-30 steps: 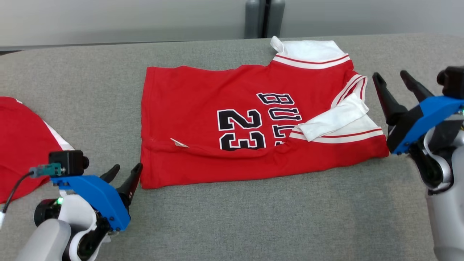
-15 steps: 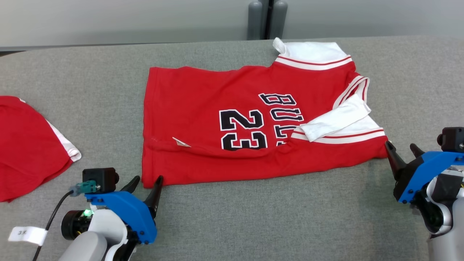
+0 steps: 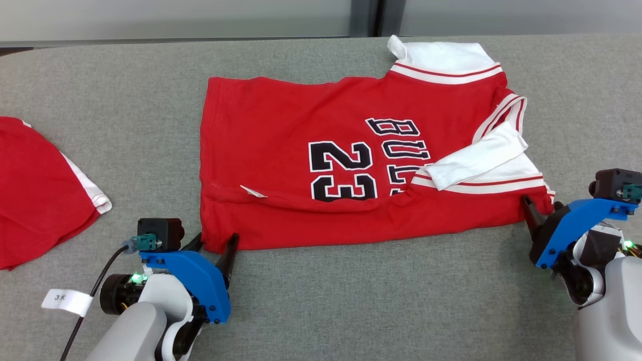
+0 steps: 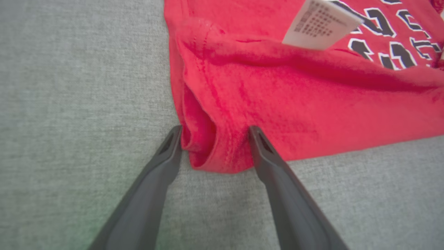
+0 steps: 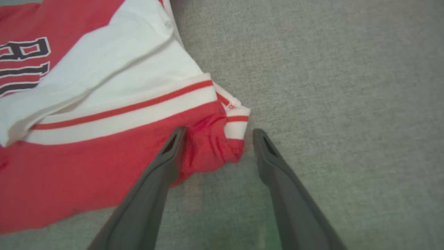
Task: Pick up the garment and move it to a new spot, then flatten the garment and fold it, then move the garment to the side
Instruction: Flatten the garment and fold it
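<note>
Left hand sits low on the grey counter with its jaws spread wide, nothing gripped; in the left wrist view we see its two dark fingers straddling the near left corner of the garment, the doubled hem bulging up between the tips. Right hand is wide too and holds nothing, and we see the near right corner, red with a white striped band, poking in between its tips, against one finger and just beside the other. We log the garment as a red jersey lying flat mid-counter, sideways to the robot: hem end on the robot's left, white collar and striped armholes on the right, black 23 and lettering facing up. Its near long edge is folded over onto the front and covers the lower part of the number. White care label sticks out from under that fold near the left end. Second red garment with white trim lies well apart at the counter's far left. Paper tag hangs on the left arm's cable.
</note>
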`<state>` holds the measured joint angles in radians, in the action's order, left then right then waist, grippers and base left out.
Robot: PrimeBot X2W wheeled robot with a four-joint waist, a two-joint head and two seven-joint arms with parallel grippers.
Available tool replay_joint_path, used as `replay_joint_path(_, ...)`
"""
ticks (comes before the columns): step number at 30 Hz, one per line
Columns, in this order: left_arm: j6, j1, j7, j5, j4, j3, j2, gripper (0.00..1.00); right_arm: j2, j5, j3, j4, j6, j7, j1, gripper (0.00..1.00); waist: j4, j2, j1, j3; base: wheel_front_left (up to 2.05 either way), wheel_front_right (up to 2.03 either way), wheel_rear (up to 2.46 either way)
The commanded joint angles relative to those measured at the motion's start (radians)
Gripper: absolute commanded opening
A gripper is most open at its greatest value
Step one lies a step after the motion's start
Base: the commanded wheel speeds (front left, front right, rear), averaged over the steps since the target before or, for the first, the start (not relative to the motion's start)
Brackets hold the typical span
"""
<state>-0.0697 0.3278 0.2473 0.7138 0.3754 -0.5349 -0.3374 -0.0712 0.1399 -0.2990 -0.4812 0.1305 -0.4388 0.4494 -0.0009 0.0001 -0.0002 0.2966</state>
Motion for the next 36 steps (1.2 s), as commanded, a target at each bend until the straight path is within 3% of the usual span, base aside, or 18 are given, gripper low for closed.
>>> replay_joint_path(1, 0.003, -0.040, 0.045, 0.011, 0.048, -0.035, 0.016, 1.00, 0.006, -0.004, 0.004, -0.016, 0.000, -0.004, 0.005, 1.00, 0.000, -0.0001, 0.0002, 0.001, 0.00, 0.00, 0.00)
replay_joint_path(2, 0.010, -0.042, 0.052, 0.015, 0.054, -0.040, 0.020, 0.53, 0.008, -0.003, 0.010, -0.026, 0.000, -0.005, 0.006, 1.00, 0.000, -0.0001, 0.0002, 0.002, 0.00, 0.00, 0.00)
replay_joint_path(3, 0.019, -0.043, 0.061, 0.023, 0.059, -0.045, 0.024, 0.01, 0.010, -0.004, 0.016, -0.031, 0.000, 0.001, 0.006, 0.48, -0.001, -0.0001, 0.0002, 0.003, 0.00, 0.00, 0.00)
replay_joint_path(4, 0.027, -0.046, 0.061, 0.032, 0.061, -0.044, 0.029, 0.00, 0.011, -0.004, 0.019, -0.034, 0.000, 0.007, 0.006, 0.00, -0.002, -0.0001, 0.0002, 0.003, 0.00, 0.00, 0.00)
replay_joint_path(9, 0.037, -0.068, 0.031, 0.054, 0.056, -0.022, 0.022, 0.00, 0.009, 0.022, 0.019, 0.000, 0.000, 0.045, -0.007, 0.00, -0.012, -0.0001, 0.0002, -0.010, 0.00, 0.00, 0.00)
replay_joint_path(15, 0.031, -0.113, 0.014, 0.083, -0.038, 0.008, -0.002, 0.00, 0.013, 0.062, 0.011, 0.133, 0.000, 0.036, -0.102, 0.00, -0.020, -0.0001, 0.0002, -0.043, 0.00, 0.00, 0.00)
replay_joint_path(23, -0.030, -0.251, 0.054, 0.102, -0.244, 0.034, -0.101, 0.00, 0.020, 0.145, 0.007, 0.366, 0.000, -0.012, -0.322, 0.00, -0.032, -0.0001, 0.0002, -0.085, 0.00, 0.00, 0.00)
replay_joint_path(30, -0.103, -0.364, 0.114, 0.099, -0.385, 0.035, -0.174, 0.00, 0.019, 0.239, 0.021, 0.425, 0.000, -0.019, -0.463, 0.00, -0.033, -0.0001, 0.0002, -0.111, 0.00, 0.00, 0.00)
replay_joint_path(31, -0.106, -0.378, 0.124, 0.106, -0.396, 0.031, -0.173, 0.12, 0.019, 0.244, 0.021, 0.422, 0.000, -0.016, -0.475, 0.02, -0.033, -0.0001, 0.0002, -0.114, 0.00, 0.00, 0.00)
replay_joint_path(32, -0.109, -0.388, 0.127, 0.111, -0.408, 0.029, -0.172, 0.68, 0.019, 0.245, 0.022, 0.419, 0.000, -0.011, -0.484, 1.00, -0.032, -0.0001, 0.0002, -0.116, 0.00, 0.00, 0.00)
replay_joint_path(33, -0.114, -0.390, 0.129, 0.113, -0.415, 0.029, -0.171, 1.00, 0.019, 0.247, 0.019, 0.414, 0.000, -0.007, -0.490, 1.00, -0.031, -0.0001, 0.0002, -0.119, 0.00, 0.00, 0.00)
replay_joint_path(36, -0.122, -0.397, 0.122, 0.112, -0.431, 0.029, -0.167, 1.00, 0.019, 0.231, 0.017, 0.411, 0.000, 0.000, -0.497, 1.00, -0.026, -0.0001, 0.0002, -0.126, 0.00, 0.00, 0.00)
